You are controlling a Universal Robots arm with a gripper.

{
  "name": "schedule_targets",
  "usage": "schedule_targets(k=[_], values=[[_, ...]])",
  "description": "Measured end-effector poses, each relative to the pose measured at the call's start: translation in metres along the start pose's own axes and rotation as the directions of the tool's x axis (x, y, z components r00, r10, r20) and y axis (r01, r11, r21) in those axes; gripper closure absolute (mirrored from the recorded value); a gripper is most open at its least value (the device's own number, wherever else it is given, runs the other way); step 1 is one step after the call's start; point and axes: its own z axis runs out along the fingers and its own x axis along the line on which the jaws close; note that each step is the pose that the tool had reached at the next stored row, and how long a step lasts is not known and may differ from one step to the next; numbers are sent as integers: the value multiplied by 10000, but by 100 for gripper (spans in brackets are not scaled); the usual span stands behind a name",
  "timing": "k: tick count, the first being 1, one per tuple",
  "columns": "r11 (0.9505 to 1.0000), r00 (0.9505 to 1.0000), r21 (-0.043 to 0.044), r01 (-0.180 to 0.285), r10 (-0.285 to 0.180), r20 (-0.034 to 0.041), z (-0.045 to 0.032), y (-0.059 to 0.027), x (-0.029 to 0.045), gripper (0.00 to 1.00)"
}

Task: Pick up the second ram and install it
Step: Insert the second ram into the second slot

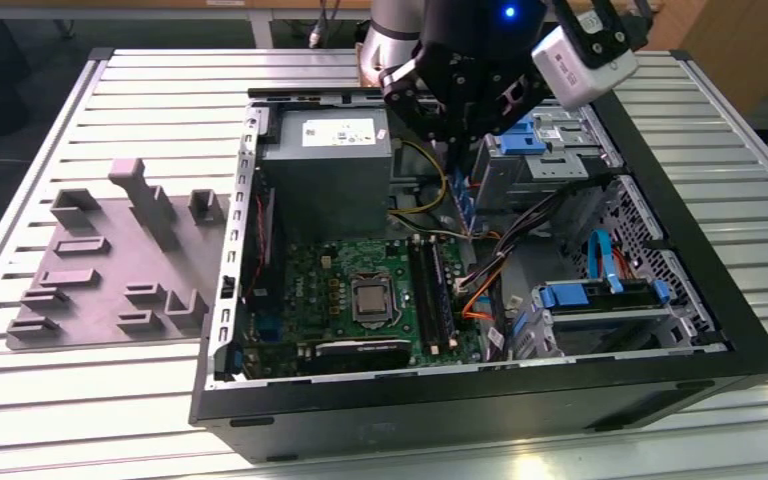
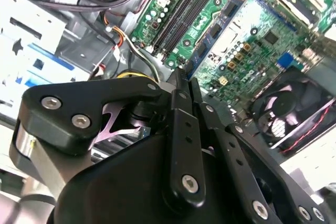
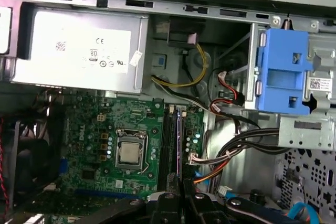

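Note:
My gripper [image 2: 184,80] is shut on the second ram [image 2: 220,24], a thin bluish-green board with small black chips that juts out from between the fingers. In the exterior view the gripper [image 1: 456,160] hangs inside the open computer case, with the ram [image 1: 460,200] pointing down near the back end of the black memory slots [image 1: 431,290]. In the first wrist view the ram [image 3: 179,145] shows edge-on, lined up along the slots [image 3: 168,140] and above them. The slots [image 2: 184,9] also appear in the second wrist view, off to one side of the stick.
The green motherboard [image 1: 344,270] carries the processor socket [image 1: 372,300]. The power supply [image 1: 335,160] sits at the back of the case, and cable bundles [image 1: 491,270] and blue drive brackets [image 1: 595,295] lie toward the exterior view's right. A grey moulded tray [image 1: 117,260] stands on the slatted table.

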Motion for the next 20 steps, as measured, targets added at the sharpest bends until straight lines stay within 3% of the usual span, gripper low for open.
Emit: schedule_targets(k=[6,9,13,20], values=[[9947,9947,25,-1027,1027,15,20,0,1,86],[9944,9944,26,-1059,1059,-1,27,0,1,86],[9955,9955,30,-946,946,-92,64,-4,2,86],[9978,9978,25,-659,659,-102,179,-14,4,86]])
